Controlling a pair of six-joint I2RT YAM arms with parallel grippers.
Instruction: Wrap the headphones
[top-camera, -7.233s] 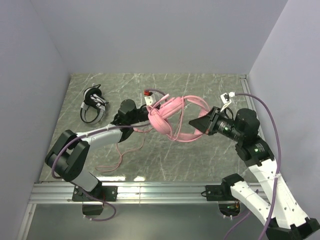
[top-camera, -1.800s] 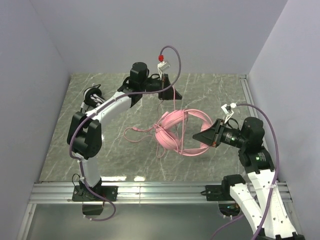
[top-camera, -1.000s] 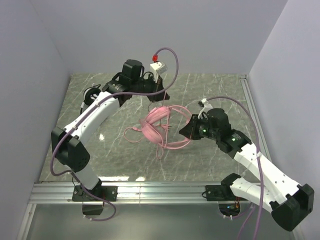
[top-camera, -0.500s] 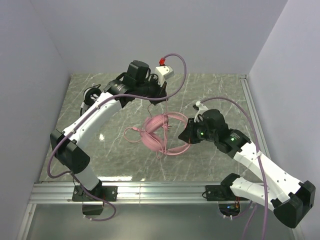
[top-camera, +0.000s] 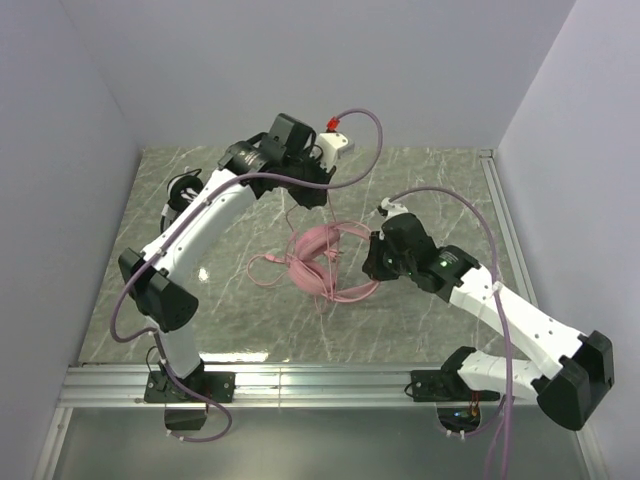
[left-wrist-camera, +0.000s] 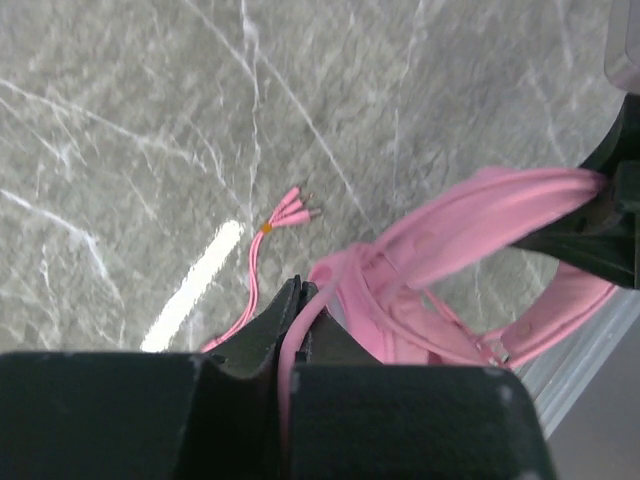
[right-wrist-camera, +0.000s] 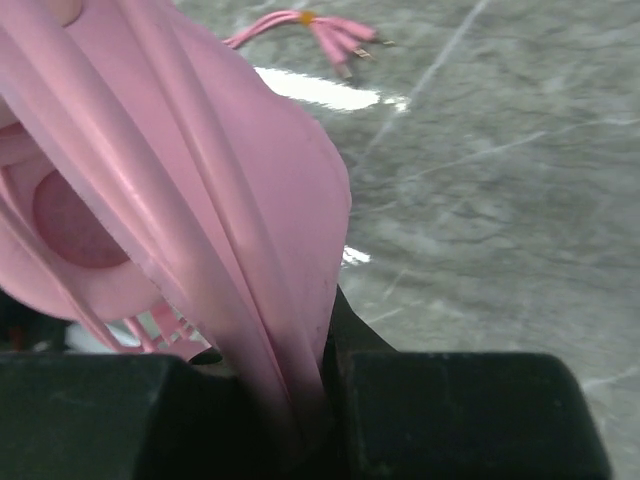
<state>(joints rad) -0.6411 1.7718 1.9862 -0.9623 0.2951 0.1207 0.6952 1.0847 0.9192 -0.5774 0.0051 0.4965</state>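
Left pincer (left-wrist-camera: 298, 292) is pinched tight on the pink cable (left-wrist-camera: 290, 345), which runs from its tips down to the pink headphones (top-camera: 325, 262). The right pincer (right-wrist-camera: 322, 335) is clamped on the headband (right-wrist-camera: 200, 180) of that same pair, with what look like cable strands lying along the band. The pair hangs low over the middle of the tabletop (top-camera: 430, 190); whether it touches I cannot tell. The left arm (top-camera: 215, 205) reaches in from above and behind. The cable's plug end (left-wrist-camera: 293, 208), with its short split tails, lies loose on the tabletop just beside the headphones. The black-and-white headphones (top-camera: 187, 200) sit at the far left, partly hidden by that arm. I judge the step in hand to be winding the pink cable round the band, with some turns on and a loose length to go. The next move calls for the left pincer to carry the cable round the band under light tension while the right one holds the band steady. The thin cable must not slip from the tips or snag.
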